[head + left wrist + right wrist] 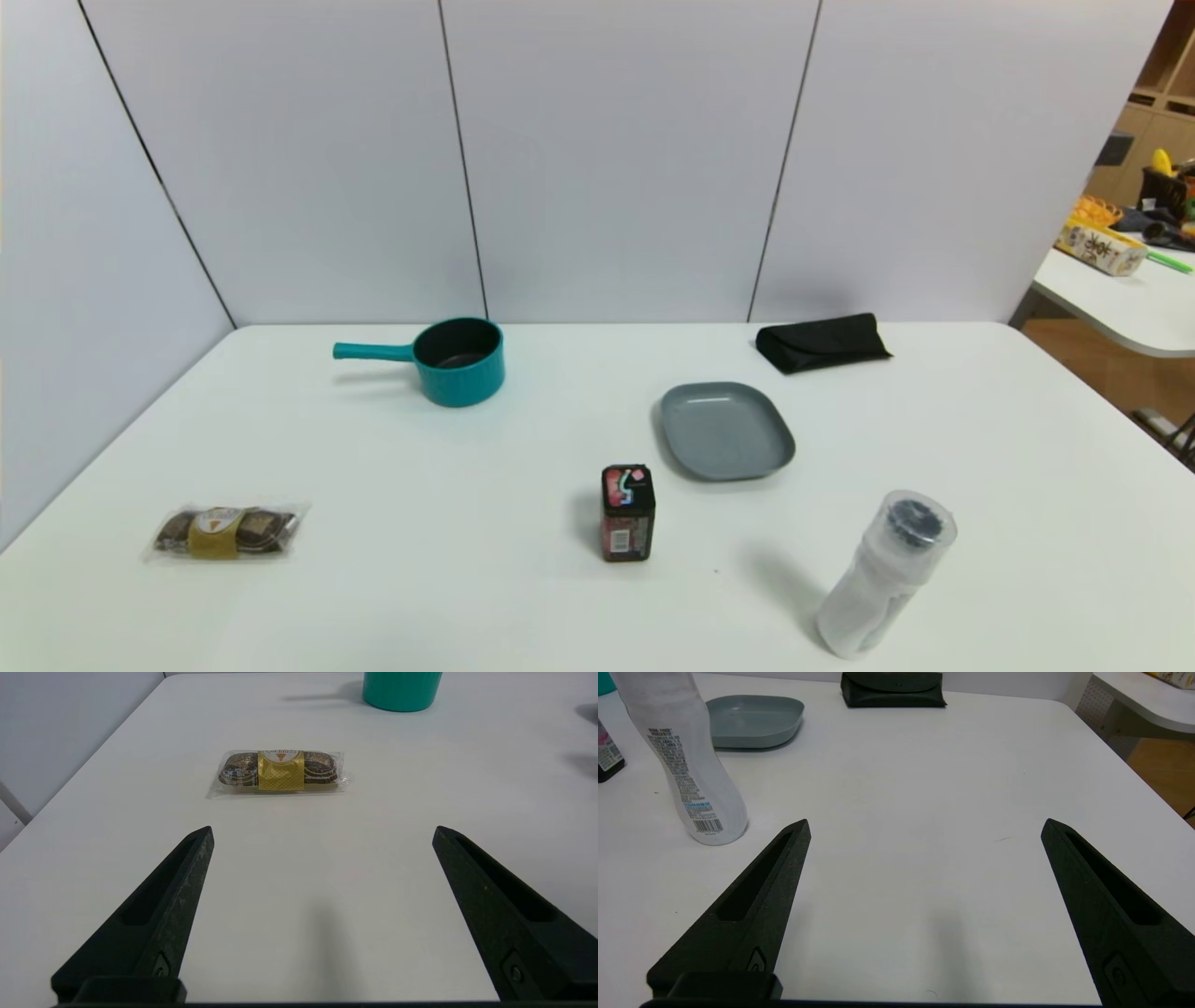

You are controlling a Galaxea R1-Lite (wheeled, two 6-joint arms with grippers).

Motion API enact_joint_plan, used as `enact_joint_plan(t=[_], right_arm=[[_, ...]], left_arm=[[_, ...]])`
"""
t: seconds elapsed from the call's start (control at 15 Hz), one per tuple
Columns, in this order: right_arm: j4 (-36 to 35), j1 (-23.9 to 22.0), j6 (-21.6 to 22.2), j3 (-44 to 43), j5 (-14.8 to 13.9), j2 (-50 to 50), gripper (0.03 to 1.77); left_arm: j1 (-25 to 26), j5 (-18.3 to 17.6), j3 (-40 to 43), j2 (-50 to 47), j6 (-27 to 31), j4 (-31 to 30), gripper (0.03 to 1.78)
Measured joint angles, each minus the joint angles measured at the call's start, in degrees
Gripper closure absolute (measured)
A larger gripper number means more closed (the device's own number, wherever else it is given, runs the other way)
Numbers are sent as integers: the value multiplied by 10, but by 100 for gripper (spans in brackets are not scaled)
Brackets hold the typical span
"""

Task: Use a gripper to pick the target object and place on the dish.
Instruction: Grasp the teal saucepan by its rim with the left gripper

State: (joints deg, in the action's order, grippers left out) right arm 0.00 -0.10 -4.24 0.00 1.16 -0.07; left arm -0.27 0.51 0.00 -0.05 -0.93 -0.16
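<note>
Fingers, left gripper [322, 830]: spread wide apart, nothing between them, hovering low over bare table [308, 896] at the robot's left near side; the arm is out of the head view.
Fingers, right gripper [924, 823]: likewise spread wide and holding nothing, low over the table at the robot's right near side; also out of the head view.
Saucepan [457, 361]: teal, dark inside, upright on the table, well beyond the left fingers and past the snack pack; its straight handle points toward the robot's left. Only its lower teal wall shows in the left wrist view [402, 690].
Dish [727, 430]: grey-blue rounded square with a low rim, lying flat and bare, ahead of the right fingers and off toward the robot's left, beyond the bottle; well apart from the saucepan. Seen also in the right wrist view [754, 721].
Snack pack [280, 771]: clear wrapper with a gold band, flat on the table straight ahead of the left fingers, between them and the saucepan.
Bottle [686, 760]: translucent white, dark cap, standing upright near the right fingers, on their inner side.
Black-and-red box [627, 512]: upright, just beside the dish's near corner, between the two grippers' areas.
Black pouch [893, 689]: folded, lying far ahead of the right fingers, beyond the dish.
</note>
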Motion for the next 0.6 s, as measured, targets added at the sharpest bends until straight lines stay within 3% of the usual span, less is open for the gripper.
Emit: enact_joint_plan(t=[0.6], right_arm=[[0,0,0,0,0,0,9]], left_arm=[[0,0,0,0,0,0,12]])
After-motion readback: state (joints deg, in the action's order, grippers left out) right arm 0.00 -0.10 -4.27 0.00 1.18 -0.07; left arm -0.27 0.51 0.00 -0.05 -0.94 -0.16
